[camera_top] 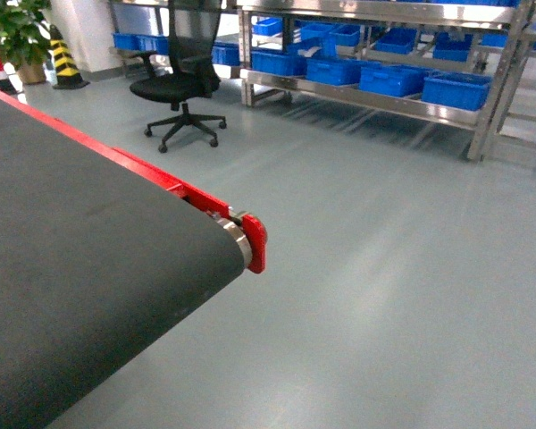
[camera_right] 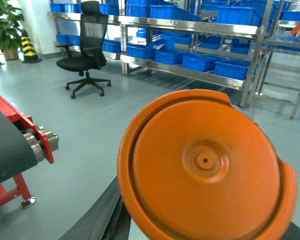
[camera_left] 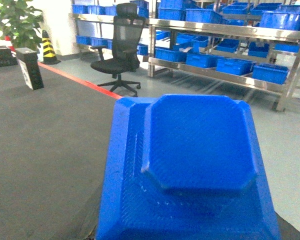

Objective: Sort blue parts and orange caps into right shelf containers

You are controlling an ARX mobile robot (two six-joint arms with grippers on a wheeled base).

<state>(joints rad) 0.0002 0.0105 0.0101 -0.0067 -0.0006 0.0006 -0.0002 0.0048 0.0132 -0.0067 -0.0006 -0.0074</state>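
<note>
A blue part (camera_left: 190, 165), square with a raised octagonal block on top, fills the left wrist view close to the camera and above the dark belt. My left gripper holds it, its fingers hidden beneath the part. A round orange cap (camera_right: 205, 165) with a small centre hole fills the right wrist view, and my right gripper is shut on it. One dark finger (camera_right: 96, 220) shows at the cap's lower left. The right shelf containers (camera_top: 456, 89) are bright-blue bins in rows on a steel rack across the floor. Neither gripper appears in the head view.
A dark conveyor belt (camera_top: 89, 268) with a red side frame ends at a roller (camera_top: 237, 237) on the left. A black office chair (camera_top: 180, 85) stands before the rack. A striped cone (camera_top: 64, 58) and a plant (camera_top: 18, 31) are far left. A black box (camera_left: 30, 67) sits on the belt.
</note>
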